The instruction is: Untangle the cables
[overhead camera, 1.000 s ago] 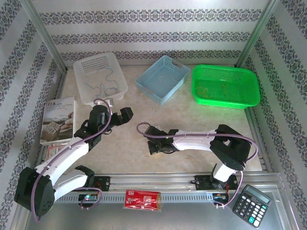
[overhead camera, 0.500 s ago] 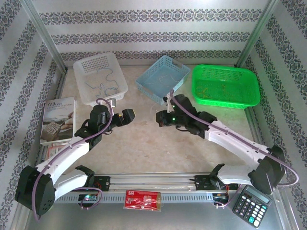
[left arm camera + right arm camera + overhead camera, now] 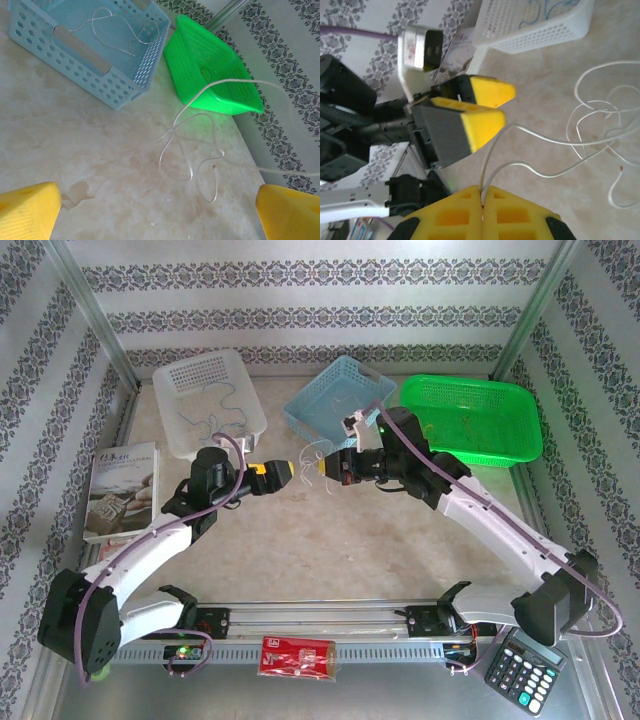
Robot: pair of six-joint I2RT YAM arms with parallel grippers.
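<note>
- The right gripper [image 3: 482, 202] is clamped tight on a thin, curly, pale white wire [image 3: 590, 132]. Two strands leave the closed yellow foam pads side by side, so the grip appears to fall on a fold of the wire.
- The wire's loops spread out ahead of the pads, between the two grippers and over the beige marbled table [image 3: 330, 540], just in front of the light-blue perforated plastic basket [image 3: 315, 383]. Whether the lowest loops touch the table cannot be told.
- Judged purpose: holding the wire up presents the loops to the other arm for a second grip, so that the tangle can be pulled apart.
- The left gripper [image 3: 277, 472] faces the wire with its jaws spread wide and grasps nothing. In its wrist view the loops lie between the two yellow fingertips [image 3: 30, 212].
- Pose: both arms reach forward and inward, tips facing each other near the table's middle.
- Further thin wires lie in the light-blue basket, and blue ones lie in the white perforated plastic basket [image 3: 190, 370].
</note>
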